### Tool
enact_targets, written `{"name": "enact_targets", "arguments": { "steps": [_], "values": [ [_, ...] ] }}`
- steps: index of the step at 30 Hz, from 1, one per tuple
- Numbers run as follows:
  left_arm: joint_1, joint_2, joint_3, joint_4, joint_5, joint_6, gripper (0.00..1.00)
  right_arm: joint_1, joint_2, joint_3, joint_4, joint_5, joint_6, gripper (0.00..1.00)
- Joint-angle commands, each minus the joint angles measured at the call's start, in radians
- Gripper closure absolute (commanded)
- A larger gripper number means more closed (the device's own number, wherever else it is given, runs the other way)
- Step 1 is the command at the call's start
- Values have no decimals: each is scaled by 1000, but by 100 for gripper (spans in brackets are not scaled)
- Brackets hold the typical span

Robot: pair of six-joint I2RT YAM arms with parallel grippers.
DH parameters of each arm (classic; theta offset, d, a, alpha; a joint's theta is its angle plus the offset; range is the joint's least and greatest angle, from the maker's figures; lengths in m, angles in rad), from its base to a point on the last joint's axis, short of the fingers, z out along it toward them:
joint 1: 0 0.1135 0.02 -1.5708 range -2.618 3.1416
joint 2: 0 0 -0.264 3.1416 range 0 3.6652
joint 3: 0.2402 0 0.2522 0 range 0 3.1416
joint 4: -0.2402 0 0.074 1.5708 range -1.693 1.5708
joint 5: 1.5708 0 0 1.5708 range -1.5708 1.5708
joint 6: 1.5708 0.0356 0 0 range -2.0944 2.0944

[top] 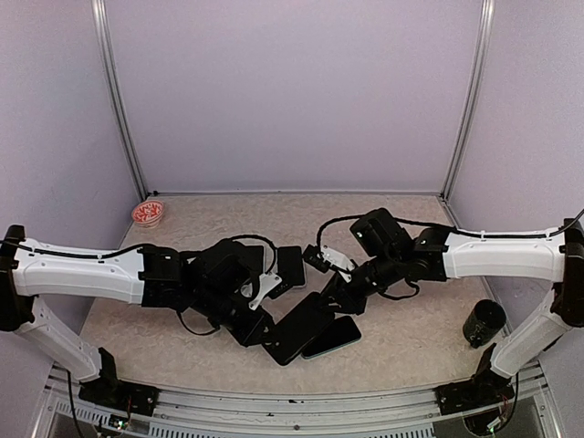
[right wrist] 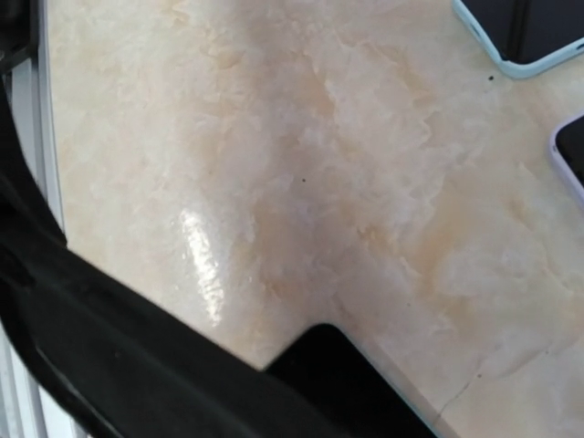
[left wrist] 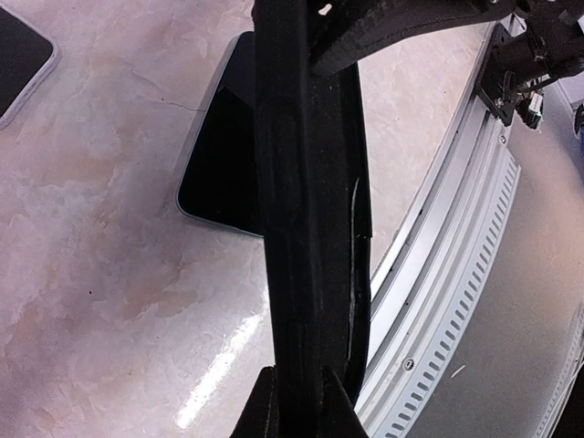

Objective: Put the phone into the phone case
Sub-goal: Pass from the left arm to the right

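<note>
The black phone case (top: pixel 294 330) is held tilted on edge, partly overlapping the pale-rimmed, dark-screened phone (top: pixel 339 336) lying flat.

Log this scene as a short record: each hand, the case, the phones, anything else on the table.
left hand: shut on the black case, gripping its edge
right hand: at the case's other end; grip unclear
black case: held tilted above the table
pale-edged phone: flat on the table, partly below the case
second phone: flat, farther back
other: red bowl back left; black cylinder at right
</note>
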Motion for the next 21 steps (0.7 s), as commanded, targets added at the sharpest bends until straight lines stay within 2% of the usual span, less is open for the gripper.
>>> {"name": "enact_targets", "arguments": {
  "steps": [1, 6, 14, 17, 21],
  "values": [
    [12, -6, -2, 45, -17, 5, 100, 13, 17, -3, 49, -11, 49, 85],
    [18, -5, -13, 52, -29, -1, 97, 13, 39, -7, 85, -47, 67, 94],
    [38, -11, -15, 55, -52, -11, 85, 12, 78, -12, 142, -16, 139, 98],
    [43, -11, -15, 50, -70, -17, 65, 13, 110, -11, 171, -20, 171, 98],
    [60, -31, -20, 30, -127, -35, 28, 13, 162, -1, 203, -32, 223, 97]
  ]
}}
